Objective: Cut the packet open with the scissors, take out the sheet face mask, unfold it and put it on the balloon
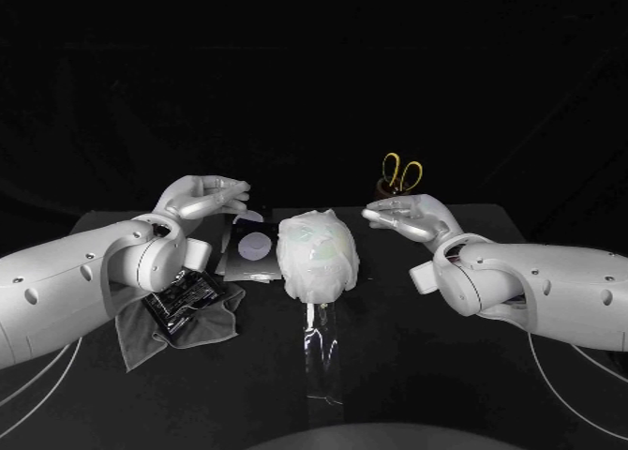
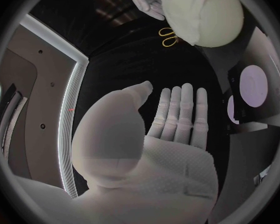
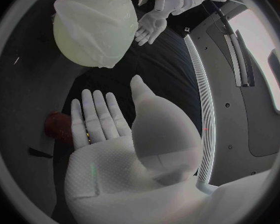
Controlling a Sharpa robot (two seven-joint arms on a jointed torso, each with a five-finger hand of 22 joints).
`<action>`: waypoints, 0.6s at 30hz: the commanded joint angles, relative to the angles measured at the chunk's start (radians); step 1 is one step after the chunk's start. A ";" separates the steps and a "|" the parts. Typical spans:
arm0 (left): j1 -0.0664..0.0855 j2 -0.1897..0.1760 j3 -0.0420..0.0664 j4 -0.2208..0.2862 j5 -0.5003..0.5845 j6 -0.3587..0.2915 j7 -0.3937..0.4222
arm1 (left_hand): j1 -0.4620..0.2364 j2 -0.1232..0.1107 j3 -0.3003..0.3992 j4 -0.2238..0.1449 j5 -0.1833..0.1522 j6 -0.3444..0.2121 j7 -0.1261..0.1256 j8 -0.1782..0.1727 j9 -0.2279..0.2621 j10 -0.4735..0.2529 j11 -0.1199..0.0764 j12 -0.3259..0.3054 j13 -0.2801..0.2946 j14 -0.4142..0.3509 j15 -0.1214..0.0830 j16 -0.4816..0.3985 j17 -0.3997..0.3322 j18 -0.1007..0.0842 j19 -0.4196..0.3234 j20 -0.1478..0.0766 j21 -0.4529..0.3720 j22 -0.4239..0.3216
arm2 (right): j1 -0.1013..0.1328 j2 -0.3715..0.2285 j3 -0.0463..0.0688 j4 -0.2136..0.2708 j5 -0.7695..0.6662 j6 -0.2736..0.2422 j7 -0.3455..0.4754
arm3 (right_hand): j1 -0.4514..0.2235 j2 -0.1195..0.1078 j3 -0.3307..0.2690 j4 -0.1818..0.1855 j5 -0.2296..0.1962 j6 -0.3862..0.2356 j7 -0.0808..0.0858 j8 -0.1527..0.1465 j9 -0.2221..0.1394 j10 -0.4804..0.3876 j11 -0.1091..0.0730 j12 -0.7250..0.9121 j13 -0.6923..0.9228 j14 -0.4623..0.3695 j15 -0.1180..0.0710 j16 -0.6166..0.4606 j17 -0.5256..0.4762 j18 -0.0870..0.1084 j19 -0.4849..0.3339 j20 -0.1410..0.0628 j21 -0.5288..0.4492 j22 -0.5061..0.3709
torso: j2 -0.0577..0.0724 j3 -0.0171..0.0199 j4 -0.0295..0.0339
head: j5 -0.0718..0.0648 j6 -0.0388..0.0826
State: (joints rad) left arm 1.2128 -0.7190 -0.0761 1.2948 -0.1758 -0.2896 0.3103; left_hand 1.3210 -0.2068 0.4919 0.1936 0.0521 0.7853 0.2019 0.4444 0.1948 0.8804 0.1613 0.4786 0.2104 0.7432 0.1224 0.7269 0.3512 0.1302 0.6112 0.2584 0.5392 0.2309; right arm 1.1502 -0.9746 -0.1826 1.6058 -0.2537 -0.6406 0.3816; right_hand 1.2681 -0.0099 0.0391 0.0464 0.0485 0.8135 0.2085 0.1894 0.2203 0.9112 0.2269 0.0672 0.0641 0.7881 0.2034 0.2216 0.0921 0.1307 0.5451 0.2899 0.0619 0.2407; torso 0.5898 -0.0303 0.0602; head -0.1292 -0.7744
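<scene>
A pale balloon [image 1: 317, 255] stands at the table's middle with the white sheet mask [image 1: 311, 242] draped over it. My left hand [image 1: 203, 197] hovers to the balloon's left, fingers straight and apart, holding nothing; its flat palm [image 2: 177, 119] faces the balloon [image 2: 202, 15]. My right hand [image 1: 406, 218] hovers to the balloon's right, also spread and holding nothing; its palm [image 3: 105, 122] faces the masked balloon [image 3: 93, 25]. Yellow-handled scissors [image 1: 402, 174] stand upright in a holder behind the right hand. The cut packet [image 1: 253, 246] lies flat just left of the balloon.
A grey cloth [image 1: 172, 323] lies at the left with a dark glossy wrapper [image 1: 186, 298] on it. A clear film strip [image 1: 321, 352] runs from the balloon's base toward the table's front edge. The dark red scissors holder [image 3: 56, 127] sits beside the right hand.
</scene>
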 commanded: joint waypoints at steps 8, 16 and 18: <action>-0.021 -0.004 0.002 0.048 0.223 -0.017 0.288 | 0.006 0.014 -0.138 0.063 -0.004 -0.066 -0.025 -0.081 -0.032 -0.055 0.013 -0.248 -0.148 -0.181 0.091 -0.367 -0.169 -0.051 -0.169 0.035 -0.322 -0.174 | 0.037 0.037 0.004 -0.048 0.059 0.101 0.082 | -0.014 0.075 -0.028 0.054 0.006 -0.010 0.063 -0.017 -0.010 0.007 -0.002 -0.006 -0.002 0.018 -0.001 -0.009 -0.003 0.023 0.032 0.002 0.012 0.002 | -0.029 -0.0212 0.0019 | -0.004 0.061; -0.030 0.024 0.003 0.044 0.232 -0.076 0.317 | -0.026 0.052 -0.247 0.097 -0.003 -0.223 -0.013 -0.177 -0.068 -0.299 -0.009 -0.396 -0.160 -0.432 0.090 -0.556 -0.256 -0.073 -0.337 0.039 -0.439 -0.193 | 0.048 0.105 0.008 -0.122 0.109 0.121 0.096 | 0.004 0.098 -0.075 0.106 0.023 -0.086 0.068 -0.059 -0.046 -0.070 0.008 -0.009 -0.004 -0.083 0.013 -0.085 -0.027 0.009 -0.002 0.002 0.003 -0.027 | -0.038 -0.0206 0.0094 | 0.007 0.076; -0.032 0.029 0.004 0.042 0.232 -0.085 0.319 | -0.024 0.059 -0.263 0.096 -0.004 -0.237 -0.012 -0.186 -0.071 -0.315 -0.007 -0.405 -0.160 -0.442 0.086 -0.565 -0.259 -0.073 -0.342 0.037 -0.444 -0.194 | 0.048 0.115 0.008 -0.128 0.115 0.124 0.097 | 0.006 0.099 -0.080 0.109 0.023 -0.097 0.070 -0.064 -0.051 -0.080 0.010 -0.009 -0.005 -0.094 0.015 -0.093 -0.029 0.008 -0.007 0.002 0.002 -0.030 | -0.038 -0.0202 0.0102 | 0.010 0.080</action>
State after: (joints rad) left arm 1.1814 -0.6943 -0.0741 1.3375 0.0308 -0.3337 0.5764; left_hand 1.2959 -0.1594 0.2365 0.2882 0.0464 0.5563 0.1696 0.2627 0.1256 0.5744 0.1542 0.0777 0.0511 0.3062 0.2098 0.1662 0.0936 0.0677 0.2750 0.2931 0.0989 0.0380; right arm 1.1983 -0.8649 -0.1750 1.4829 -0.1728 -0.5585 0.4480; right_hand 1.2724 0.0806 -0.0415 0.1510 0.0678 0.7224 0.1915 0.1289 0.1711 0.8363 0.2366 0.0629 0.0603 0.6987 0.2179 0.1325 0.0639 0.1470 0.5436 0.2930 0.0673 0.2122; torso 0.5545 -0.0507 0.0675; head -0.1231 -0.6991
